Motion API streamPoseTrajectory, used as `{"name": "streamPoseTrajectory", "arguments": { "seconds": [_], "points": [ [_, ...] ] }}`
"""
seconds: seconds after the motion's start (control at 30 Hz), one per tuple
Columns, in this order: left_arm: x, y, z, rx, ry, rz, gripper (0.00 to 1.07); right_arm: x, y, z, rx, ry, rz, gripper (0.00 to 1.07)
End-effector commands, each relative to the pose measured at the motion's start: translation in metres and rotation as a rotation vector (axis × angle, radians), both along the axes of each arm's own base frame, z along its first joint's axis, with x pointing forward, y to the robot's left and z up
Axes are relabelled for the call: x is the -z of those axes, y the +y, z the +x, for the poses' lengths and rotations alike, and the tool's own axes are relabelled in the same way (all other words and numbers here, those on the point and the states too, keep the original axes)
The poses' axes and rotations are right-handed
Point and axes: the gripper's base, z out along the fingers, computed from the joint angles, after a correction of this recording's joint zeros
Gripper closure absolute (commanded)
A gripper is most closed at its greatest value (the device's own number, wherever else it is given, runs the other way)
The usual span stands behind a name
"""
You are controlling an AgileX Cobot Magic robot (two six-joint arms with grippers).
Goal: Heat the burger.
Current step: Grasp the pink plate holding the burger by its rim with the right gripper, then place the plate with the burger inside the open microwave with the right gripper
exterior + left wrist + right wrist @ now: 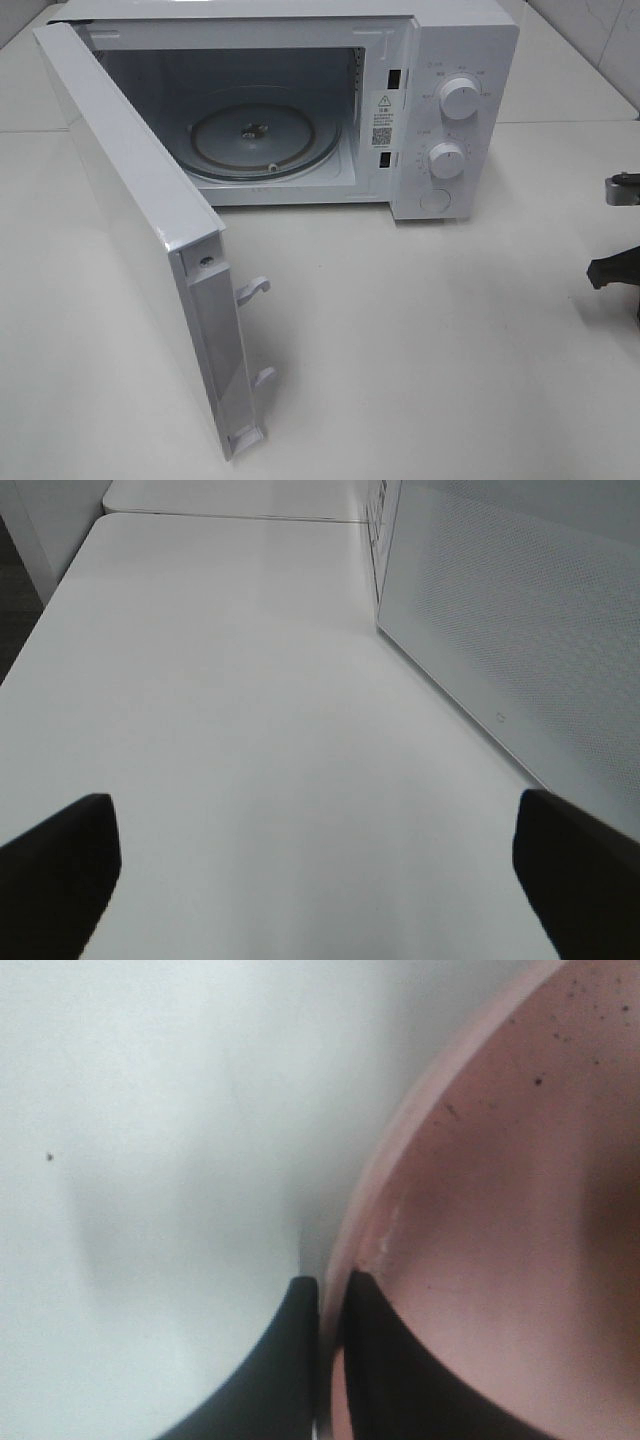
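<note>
The right gripper (pixel 330 1300) is pinched on the rim of the pink plate (pixel 480 1210), off to the right of the open microwave (pixel 450 60). The burger is out of sight. The left gripper (pixel 315 810) hangs spread beside the microwave's door (pixel 130 200). The pickup step looks in hand; next, lift the plate level and carry it onto the microwave's turntable (pixel 250 140).

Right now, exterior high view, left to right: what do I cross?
Open microwave door → glass turntable inside the cavity → control panel with two knobs → bare table → dark parts of the right arm at the picture's edge.
</note>
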Motion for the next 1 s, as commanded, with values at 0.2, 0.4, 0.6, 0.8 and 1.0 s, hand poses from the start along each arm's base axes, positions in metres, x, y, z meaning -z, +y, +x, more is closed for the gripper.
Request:
{"name": "streamPoseTrajectory", "arguments": {
  "seconds": [0.2,0.4,0.6,0.8,1.0],
  "points": [
    [-0.001,0.000,-0.001,0.004,-0.027,-0.001,0.06,0.006,0.000,-0.002,0.007,0.022,0.010,1.07],
    [-0.001,0.000,-0.001,0.004,-0.027,-0.001,0.06,0.006,-0.002,-0.001,0.054,0.005,-0.010,1.07],
    [-0.001,0.000,-0.001,0.004,-0.027,-0.001,0.06,0.001,0.001,-0.008,0.032,0.071,-0.076,1.07],
    [-0.001,0.000,-0.001,0.004,-0.027,-0.001,0.06,-0.011,0.014,-0.011,-0.012,0.081,-0.105,1.07],
    [-0.001,0.000,-0.001,0.004,-0.027,-0.001,0.06,-0.037,0.035,-0.017,-0.099,0.072,-0.201,1.07]
  ]
}}
